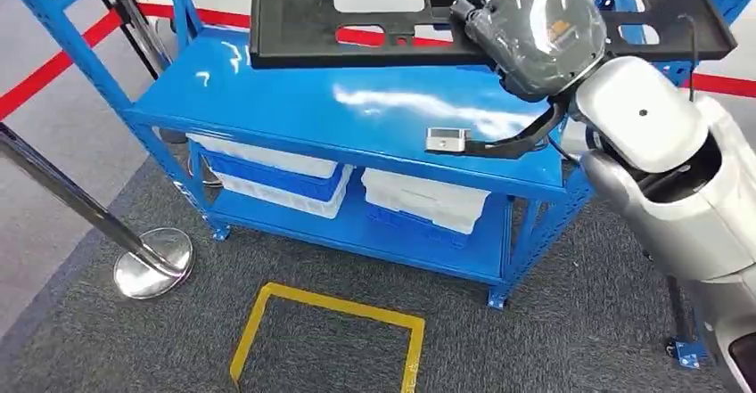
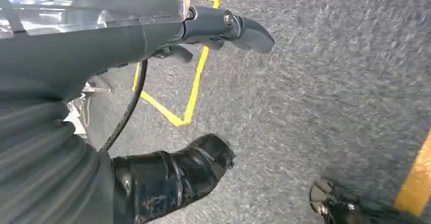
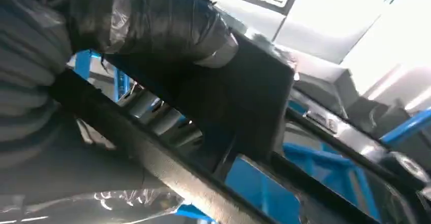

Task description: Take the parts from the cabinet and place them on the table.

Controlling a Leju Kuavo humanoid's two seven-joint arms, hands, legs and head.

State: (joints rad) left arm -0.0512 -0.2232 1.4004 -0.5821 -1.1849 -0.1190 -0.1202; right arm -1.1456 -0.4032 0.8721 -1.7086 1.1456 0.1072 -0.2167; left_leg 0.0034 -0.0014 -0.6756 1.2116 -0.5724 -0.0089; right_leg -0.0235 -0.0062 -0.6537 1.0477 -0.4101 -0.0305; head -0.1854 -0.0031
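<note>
Nearest, on the grey carpet (image 1: 553,322), a square outline of yellow tape (image 1: 325,335) lies just in front of the blue shelf unit (image 1: 357,108). To its left the round chrome base of a barrier post (image 1: 153,262) rests on the carpet, its pole slanting off toward the left edge. The left hand (image 2: 203,28) hangs low over this carpet in its wrist view, with the yellow tape outline beneath it; the grey fingers stick out nearly straight and the black-wrapped thumb is below them, with nothing in the hand.

The shelf unit's lower level carries two white and blue crates (image 1: 276,175), one to the left and one to the right, side by side. Its glossy blue top is mostly bare near the front edge. The right arm (image 1: 677,170) reaches in from the right over that top, with a cable and a small silver block (image 1: 447,139) hanging below the wrist.

Farther back, the right hand (image 1: 526,28) is clamped on the near edge of a large flat black panel (image 1: 357,19) with cut-out openings. The panel spans the back of the shelf top, above the blue surface. In the right wrist view the fingers (image 3: 152,16) wrap over the panel's dark edge.

Beyond the shelf, red tape (image 1: 53,68) runs across the pale floor
</note>
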